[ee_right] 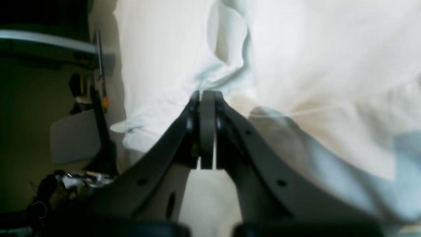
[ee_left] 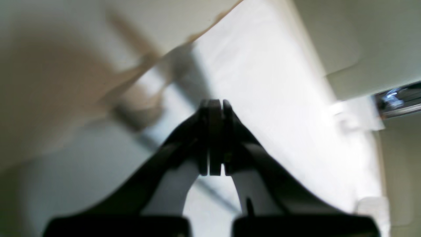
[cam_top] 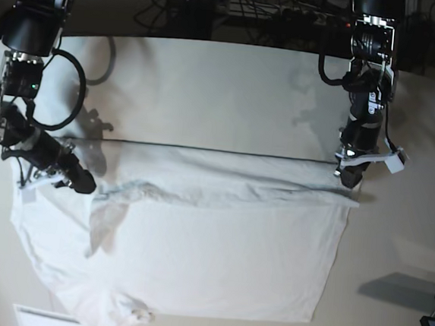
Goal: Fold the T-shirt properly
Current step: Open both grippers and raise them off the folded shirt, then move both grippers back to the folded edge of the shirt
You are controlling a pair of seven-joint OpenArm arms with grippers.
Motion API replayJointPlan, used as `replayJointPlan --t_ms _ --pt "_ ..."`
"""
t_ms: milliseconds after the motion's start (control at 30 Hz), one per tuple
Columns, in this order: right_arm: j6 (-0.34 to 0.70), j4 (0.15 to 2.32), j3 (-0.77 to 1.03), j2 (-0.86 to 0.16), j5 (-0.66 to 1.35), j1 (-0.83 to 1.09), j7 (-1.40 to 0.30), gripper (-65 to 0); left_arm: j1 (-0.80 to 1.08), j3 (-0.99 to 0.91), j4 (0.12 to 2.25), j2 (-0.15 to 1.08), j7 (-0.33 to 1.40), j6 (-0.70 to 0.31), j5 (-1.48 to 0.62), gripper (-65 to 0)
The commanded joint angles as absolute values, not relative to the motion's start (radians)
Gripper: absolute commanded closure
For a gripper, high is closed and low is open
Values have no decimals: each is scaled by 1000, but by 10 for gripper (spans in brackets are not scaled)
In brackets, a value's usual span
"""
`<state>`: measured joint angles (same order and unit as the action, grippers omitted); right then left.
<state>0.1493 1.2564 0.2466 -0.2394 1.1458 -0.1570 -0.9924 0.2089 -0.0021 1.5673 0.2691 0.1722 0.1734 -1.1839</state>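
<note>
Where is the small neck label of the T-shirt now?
In the base view the neck label can't be made out; the neck end is at the left of the T-shirt spread on the table.

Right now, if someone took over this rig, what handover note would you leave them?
Left gripper: shut, nothing visibly clamped, by the shirt's upper corner.
Right gripper: shut, at the opposite end of the folded band; whether it pinches cloth is unclear.
T-shirt: spread on the table, top edge turned over into a wrinkled band, one sleeve at the near edge.
Done: apparently a first fold along the far edge.
Left: sleeves, remaining folds, smoothing.
</note>
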Motion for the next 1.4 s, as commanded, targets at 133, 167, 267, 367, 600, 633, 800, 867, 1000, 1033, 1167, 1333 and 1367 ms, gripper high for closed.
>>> replayJointPlan --t_ms 133,167,267,367,600,633,800,867,1000,1033,1167,1333,1367 --pt "157 1205 245 -234 1159 -182 -966 -1 246 -8 1610 282 151 156 -1165 0" --pt "157 1194 243 -232 1156 -183 -954 -1 255 -8 1624 282 151 156 -1165 0" --pt "157 1188 243 -223 1102 -200 -944 -1 278 -33 1661 283 153 156 -1165 0" --pt "159 1178 243 -185 1049 -231 -951 -1 298 -65 1699 282 154 156 -1165 0" --pt "160 1139 243 -130 977 -300 -951 -1 354 -116 1724 283 156 156 -1164 0" --pt "160 1139 243 -120 967 -306 -951 -1 357 -122 1724 283 156 156 -1164 0" --pt "159 1138 243 -85 937 -346 -951 -1 386 -142 1724 283 156 156 -1164 0" --pt "159 1124 243 -71 915 -372 -951 -1 386 -142 1724 283 156 156 -1164 0" --pt "157 1032 243 -64 912 -432 -944 -1 386 -133 1724 283 156 156 -1164 0" --pt "157 1007 243 -64 912 -441 -943 -1 386 -131 1724 283 156 156 -1162 0" --pt "163 969 240 -64 912 -461 -921 -1 386 -130 1741 278 157 156 -1070 0" --pt "165 970 137 -67 915 -506 -877 -1 378 -130 1781 275 157 156 -974 0" --pt "166 972 122 -68 915 -512 -868 -1 377 -130 1782 277 157 156 -974 0"
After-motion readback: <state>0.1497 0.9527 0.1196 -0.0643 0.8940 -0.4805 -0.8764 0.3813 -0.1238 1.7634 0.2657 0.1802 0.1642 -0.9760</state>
